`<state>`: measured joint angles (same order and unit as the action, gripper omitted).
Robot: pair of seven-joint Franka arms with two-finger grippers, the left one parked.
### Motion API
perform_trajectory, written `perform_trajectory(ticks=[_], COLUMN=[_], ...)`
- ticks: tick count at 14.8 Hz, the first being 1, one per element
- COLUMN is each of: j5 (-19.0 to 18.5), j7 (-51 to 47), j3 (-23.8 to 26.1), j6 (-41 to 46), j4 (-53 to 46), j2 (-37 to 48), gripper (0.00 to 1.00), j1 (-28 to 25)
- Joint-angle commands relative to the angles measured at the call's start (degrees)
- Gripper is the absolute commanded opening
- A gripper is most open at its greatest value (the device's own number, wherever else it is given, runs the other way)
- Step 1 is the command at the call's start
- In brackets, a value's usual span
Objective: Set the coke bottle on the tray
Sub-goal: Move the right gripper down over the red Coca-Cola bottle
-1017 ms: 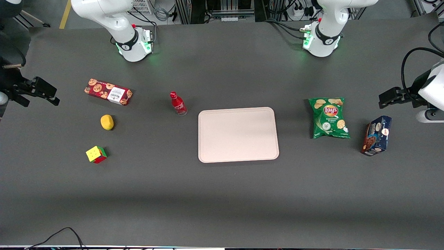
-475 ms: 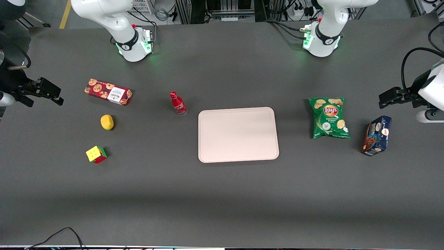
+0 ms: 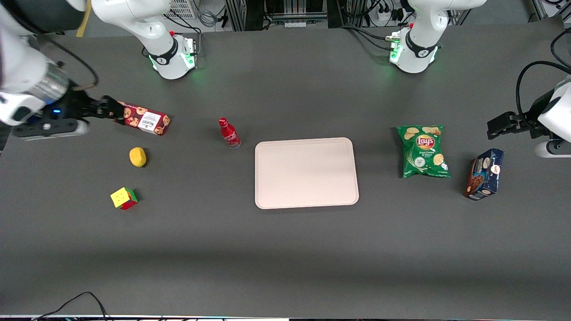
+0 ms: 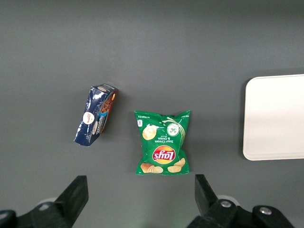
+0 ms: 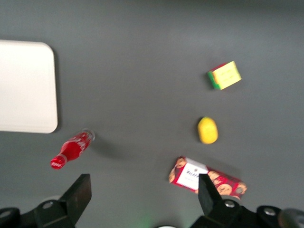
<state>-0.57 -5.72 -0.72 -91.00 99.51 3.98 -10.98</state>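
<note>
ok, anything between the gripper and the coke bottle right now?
Yes: the cookie box lies on that line in the front view. The open gripper hangs at its end toward the working arm; the coke bottle stands past bare table.

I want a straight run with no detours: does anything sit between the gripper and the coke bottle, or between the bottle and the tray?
The cookie box does, between the gripper and the bottle. The gripper, open, hangs over one end of the cookie box, which lies low beneath it; bare table leads to the upright coke bottle. The tray lies right beside the bottle, only bare table between.

White arm (image 3: 26, 84), silver wrist band, black pincer (image 3: 107, 110).
</note>
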Motion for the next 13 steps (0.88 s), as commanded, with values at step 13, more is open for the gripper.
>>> perform_trajectory(ticks=[13], j5=[6.3], j7=[-23.3], j3=[24.2], j6=[-41.4], j4=[38.6], j2=[4.3], gripper=[1.0], j1=[-0.2])
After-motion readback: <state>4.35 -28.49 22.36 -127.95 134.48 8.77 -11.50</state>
